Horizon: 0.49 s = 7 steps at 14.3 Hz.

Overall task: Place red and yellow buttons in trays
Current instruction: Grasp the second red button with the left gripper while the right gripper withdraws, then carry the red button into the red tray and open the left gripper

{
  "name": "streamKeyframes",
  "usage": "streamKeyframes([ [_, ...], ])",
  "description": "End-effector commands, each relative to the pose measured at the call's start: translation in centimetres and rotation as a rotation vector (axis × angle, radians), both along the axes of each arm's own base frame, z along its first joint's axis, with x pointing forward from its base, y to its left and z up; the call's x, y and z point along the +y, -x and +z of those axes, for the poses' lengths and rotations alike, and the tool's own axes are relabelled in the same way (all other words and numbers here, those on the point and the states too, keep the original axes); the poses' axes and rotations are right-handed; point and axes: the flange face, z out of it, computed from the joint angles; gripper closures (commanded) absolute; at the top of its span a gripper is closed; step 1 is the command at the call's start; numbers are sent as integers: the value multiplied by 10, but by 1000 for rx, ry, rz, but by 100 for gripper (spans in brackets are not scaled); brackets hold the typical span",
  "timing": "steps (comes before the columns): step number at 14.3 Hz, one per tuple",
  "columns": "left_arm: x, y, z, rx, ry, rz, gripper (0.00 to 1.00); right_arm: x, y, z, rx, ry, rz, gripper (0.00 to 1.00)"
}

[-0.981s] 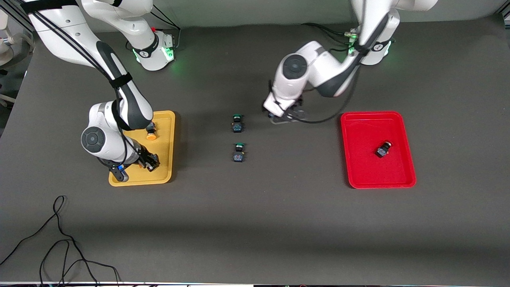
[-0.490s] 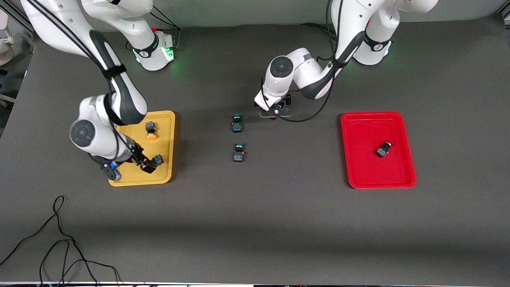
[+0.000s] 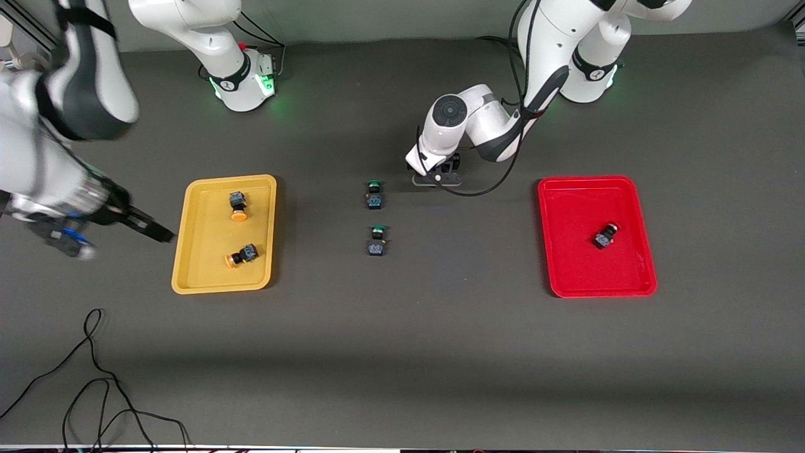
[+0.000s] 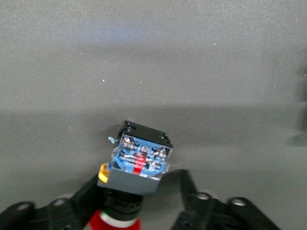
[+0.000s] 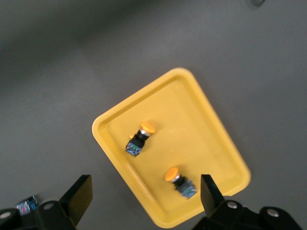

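Observation:
The yellow tray (image 3: 201,277) holds two yellow-capped buttons, one (image 3: 238,204) farther from the front camera and one (image 3: 243,255) nearer; both show in the right wrist view (image 5: 139,139) (image 5: 180,182). My right gripper (image 3: 154,231) is open and empty, up in the air beside that tray's edge (image 5: 144,196). The red tray (image 3: 566,277) holds one red-capped button (image 3: 605,235). My left gripper (image 3: 436,180) is low on the table between the trays, open, with its fingers on either side of a red-capped button (image 4: 141,163); one finger (image 4: 189,189) stands apart from it.
Two green-capped buttons (image 3: 374,194) (image 3: 377,241) lie on the dark mat mid-table, close to the left gripper. A black cable (image 3: 94,377) loops near the front edge at the right arm's end.
My right gripper let go of a yellow button in the yellow tray, then rose and swung off the tray toward the right arm's end. My left gripper came down and sideways to the red button.

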Motion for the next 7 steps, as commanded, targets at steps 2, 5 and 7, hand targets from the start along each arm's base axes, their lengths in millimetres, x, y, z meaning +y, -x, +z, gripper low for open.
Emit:
streamKeyframes([
  [2, 5, -17, 7, -35, -3, 38, 100, -9, 12, 39, -44, -17, 98, 0],
  [5, 24, -73, 44, -37, -85, 102, 100, -12, 14, 45, -42, -10, 130, 0],
  [7, 55, -127, 82, 23, -189, 107, 100, -11, 18, 54, -34, -12, 137, 0],
])
